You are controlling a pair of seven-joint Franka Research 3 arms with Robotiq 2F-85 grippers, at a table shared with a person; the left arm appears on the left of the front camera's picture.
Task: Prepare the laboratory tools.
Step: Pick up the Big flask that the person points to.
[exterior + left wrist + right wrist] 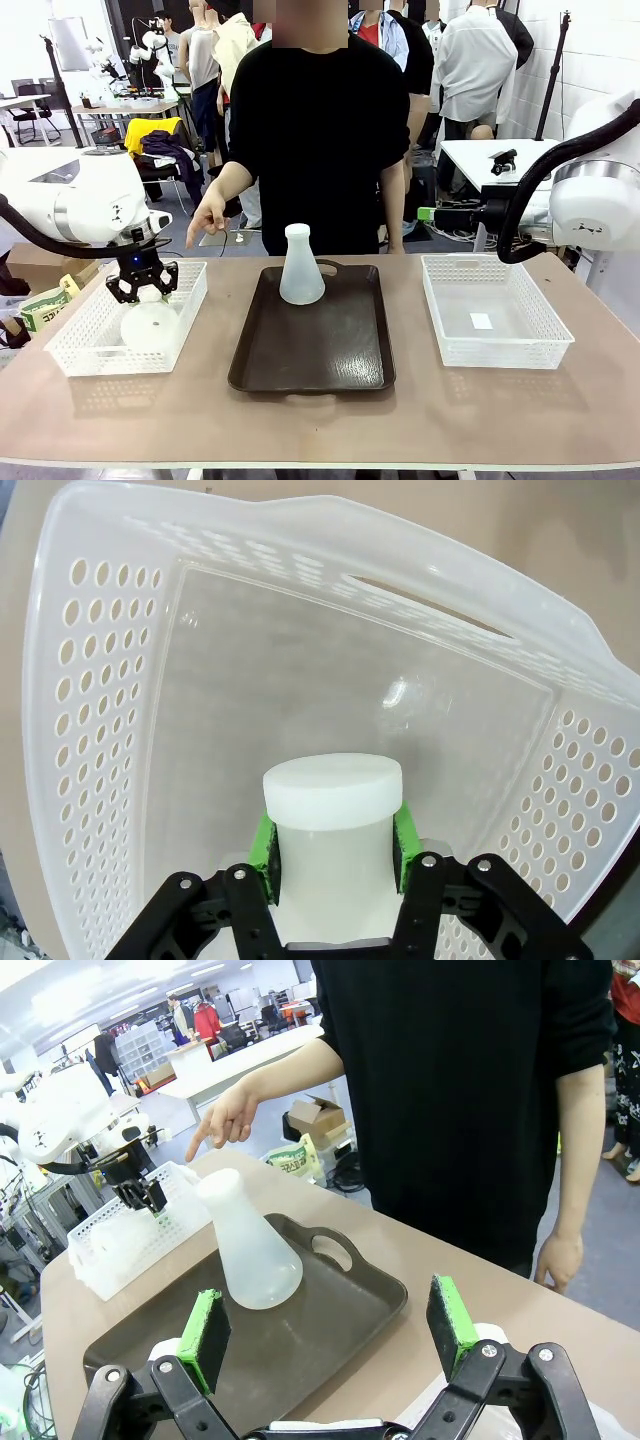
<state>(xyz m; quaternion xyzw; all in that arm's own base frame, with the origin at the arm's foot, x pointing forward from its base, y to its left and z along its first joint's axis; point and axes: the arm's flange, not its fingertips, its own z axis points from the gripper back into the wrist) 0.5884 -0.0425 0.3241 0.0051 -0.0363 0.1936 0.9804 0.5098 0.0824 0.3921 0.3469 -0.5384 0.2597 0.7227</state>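
A tray [330, 365] lies at the table's [320, 420] centre with one flask [300, 266] on its twelve o'clock end. At nine o'clock a basket [75, 345] holds another flask [150, 325]; at three o'clock sits a second basket [495, 350].

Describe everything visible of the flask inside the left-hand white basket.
The translucent frosted-white conical flask lies on its side in the perforated white plastic basket at the table's left end. Its wide round base tapers to a short neck with a flat white top. The left gripper is shut on the neck, green pads pressing both sides.
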